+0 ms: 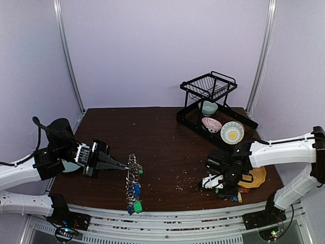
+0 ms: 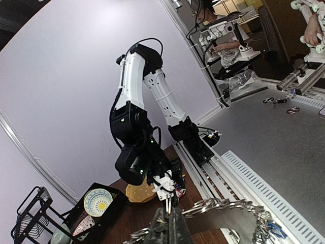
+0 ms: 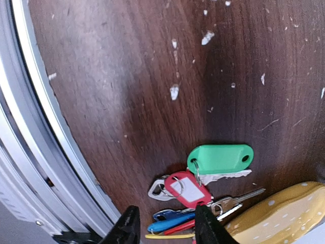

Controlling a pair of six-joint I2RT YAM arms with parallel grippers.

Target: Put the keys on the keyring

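**Near edge, left of centre.** The keyring (image 1: 134, 183) runs as a narrow column toward the near edge of the worktop (image 1: 167, 132), with its blue and green tags at the nearest end. The left hand (image 1: 128, 166) enters from the left edge, and its fingers are closed together on the far part of the ring.

**Near-right corner.** A loose bunch of keys (image 3: 221, 158) with green, red, blue and yellow tags lies flat, just beside a yellow plate (image 3: 277, 208). The right hand (image 3: 167, 229) is poised over the bunch with its fingers (image 3: 129, 226) apart, flanking the blue key. Whether they touch it cannot be told.

**Far-right corner.** A black dish rack (image 1: 209, 85) holds bowls.
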